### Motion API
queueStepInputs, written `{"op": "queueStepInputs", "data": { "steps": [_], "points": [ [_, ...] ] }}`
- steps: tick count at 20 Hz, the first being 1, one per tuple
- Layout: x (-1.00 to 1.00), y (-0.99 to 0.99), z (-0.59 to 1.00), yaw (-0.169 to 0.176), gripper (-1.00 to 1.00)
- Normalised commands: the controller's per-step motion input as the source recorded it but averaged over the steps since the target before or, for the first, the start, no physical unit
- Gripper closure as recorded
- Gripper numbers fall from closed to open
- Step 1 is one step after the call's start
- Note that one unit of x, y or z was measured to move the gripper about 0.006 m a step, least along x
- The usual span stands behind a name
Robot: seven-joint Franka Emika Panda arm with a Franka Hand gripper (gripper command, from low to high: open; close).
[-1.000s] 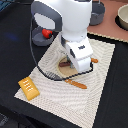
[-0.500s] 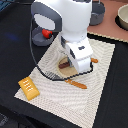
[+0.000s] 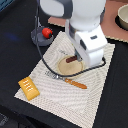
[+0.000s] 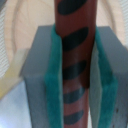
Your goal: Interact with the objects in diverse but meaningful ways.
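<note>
While the arm hangs low over the mat, here is the scene:
claw [image 4: 75, 75]: clenched on the sausage [image 4: 74, 60], green pads [image 4: 53, 80] pressing both its sides; in the exterior view the grey fingertips show beside the white wrist.
sausage: reddish-brown with dark stripes, one end pokes out at 9 o'clock from the wrist, over the plate [image 3: 64, 67].
plate: round, tan, mid-mat [image 3: 85, 102].
tomato [image 3: 46, 32]: red, sits in the grey pan [image 3: 40, 37], 11 o'clock of plate, on the dark desk [image 3: 12, 55].
bread loaf [image 3: 29, 88]: golden, 8 o'clock of plate, near the mat corner.
fork [image 3: 75, 83]: orange handle, just below the plate.
</note>
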Motion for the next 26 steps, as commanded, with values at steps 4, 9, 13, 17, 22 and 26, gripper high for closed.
{"op": "queueStepInputs", "data": {
  "steps": [4,9,13,17,22,26],
  "points": [
    [-0.11,0.38,0.84,0.038,1.00],
    [-0.12,0.58,0.63,0.068,1.00],
    [-0.11,0.66,0.52,0.089,1.00],
    [-0.17,0.60,0.18,0.096,1.00],
    [-0.26,0.51,-0.01,0.098,1.00],
    [-0.21,0.56,-0.09,0.100,1.00]
  ]
}}
